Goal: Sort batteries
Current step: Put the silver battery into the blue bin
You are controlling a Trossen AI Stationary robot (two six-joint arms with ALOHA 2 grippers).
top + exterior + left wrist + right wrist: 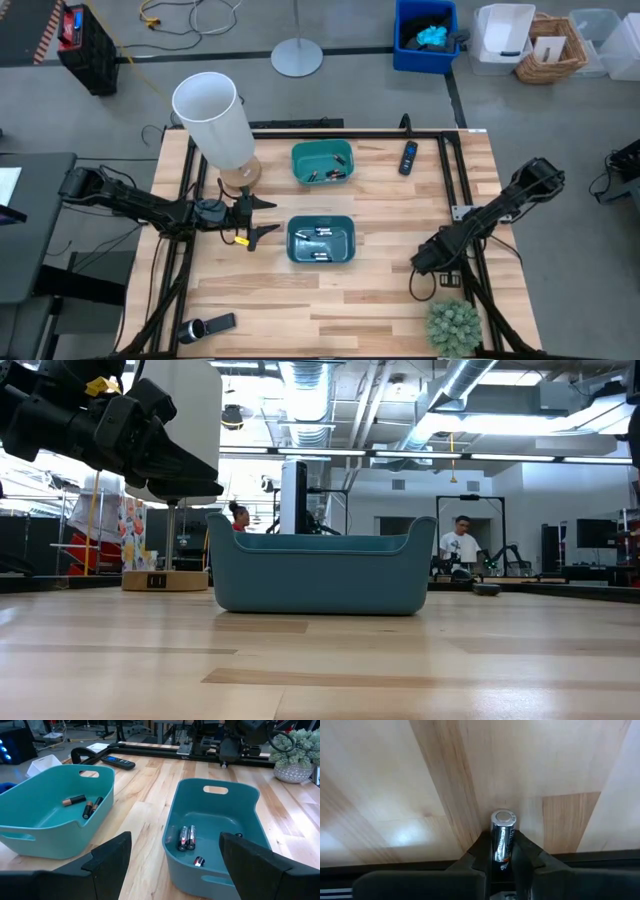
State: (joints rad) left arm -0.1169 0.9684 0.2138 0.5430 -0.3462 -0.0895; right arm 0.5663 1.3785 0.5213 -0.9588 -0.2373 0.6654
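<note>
1. Spanning the scene, the wooden desk carries two teal bins: the far bin near the back edge and the near bin at the centre.
2. The left gripper hovers just left of the near bin, fingers spread wide and empty, facing both bins.
3. The right gripper, close to the desk's right edge, has its two fingers pressed against a silver battery, which stands nose-out between them, its long axis in line with the fingers.
4. Sorted batteries lie on the near bin's floor; darker, copper-tipped ones lie in the far bin.
5. The held cell belongs, by its silver look, in the near bin, which lies toward the desk's centre from the right claw; that arm carries it alone.
</note>
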